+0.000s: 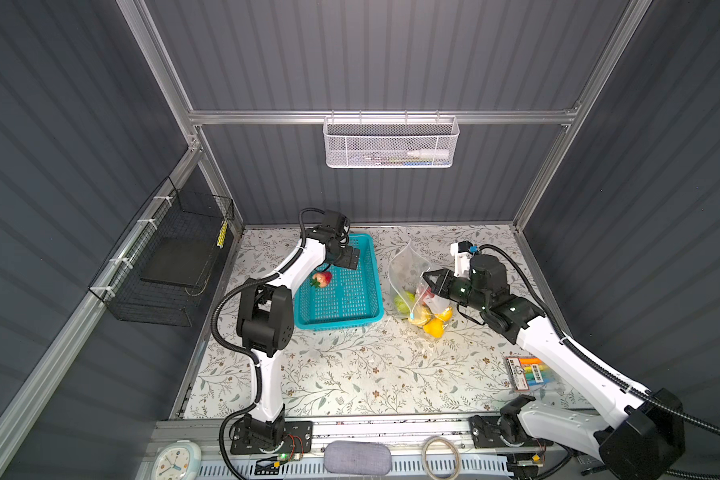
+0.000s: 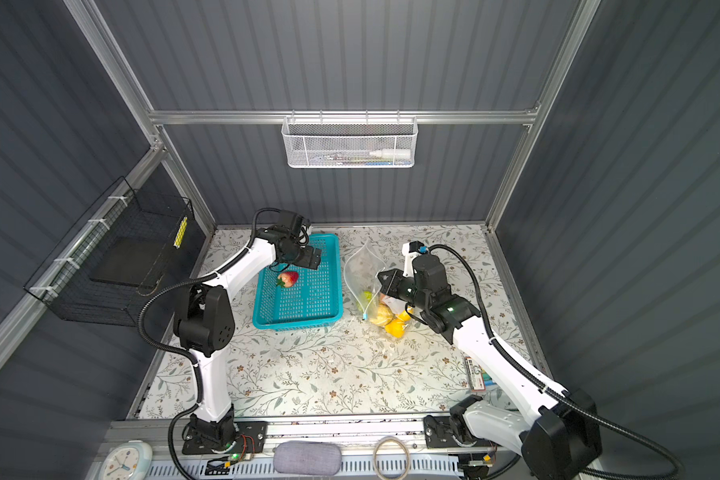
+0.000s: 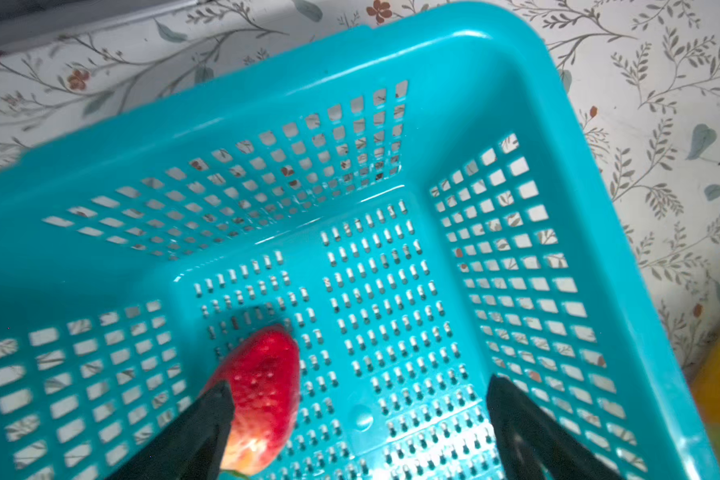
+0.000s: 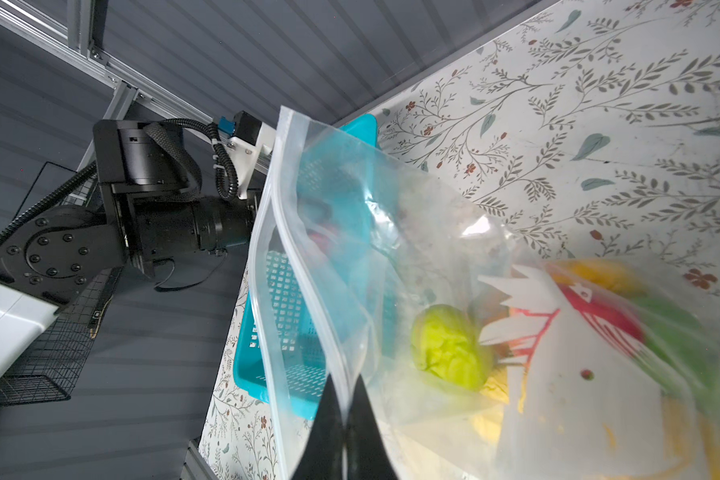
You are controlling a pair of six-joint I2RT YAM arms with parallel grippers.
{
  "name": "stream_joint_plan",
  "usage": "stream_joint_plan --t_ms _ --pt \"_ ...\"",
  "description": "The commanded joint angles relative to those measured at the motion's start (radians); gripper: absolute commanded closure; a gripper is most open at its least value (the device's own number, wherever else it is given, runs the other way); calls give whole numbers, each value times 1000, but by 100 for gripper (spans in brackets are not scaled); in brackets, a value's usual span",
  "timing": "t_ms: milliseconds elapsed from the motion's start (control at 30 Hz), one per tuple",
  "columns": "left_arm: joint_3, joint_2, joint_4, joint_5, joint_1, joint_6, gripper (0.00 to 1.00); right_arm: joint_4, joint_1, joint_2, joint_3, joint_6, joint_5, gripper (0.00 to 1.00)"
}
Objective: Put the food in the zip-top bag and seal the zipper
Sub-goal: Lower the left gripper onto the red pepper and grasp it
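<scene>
Both top views: strawberry in teal basket, other food in zip-top bag.

Left tool spread wide; right tool apparently pinched shut.

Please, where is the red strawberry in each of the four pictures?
In a top view: strawberry in the teal basket, by its left wall.
In a top view: same place.
Left wrist: low in the picture, beside a finger of the open left gripper.
Right wrist: cannot tell; the zip-top bag blurs it.
Shared landmark: the teal basket.
</scene>
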Motion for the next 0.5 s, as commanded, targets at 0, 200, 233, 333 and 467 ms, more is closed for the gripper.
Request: stream_joint_plan --t_ms 0,200,233,333,467 --pt "30 22 -132 -6 40 132 8 13 -2 -14 -13 0 3 100" --pt "56 82 -185 -37 53 163 11 6 -2 -14 -2 -4 3 100" --pt "57 92 -189 -39 53 162 12 3 -2 -13 1 -6 3 100" --pt "61 120 -191 -42 53 160 13 -1 -2 -14 8 -9 3 100" --pt "75 153 -211 -47 53 143 13 -7 -2 -13 15 -12 6 100"
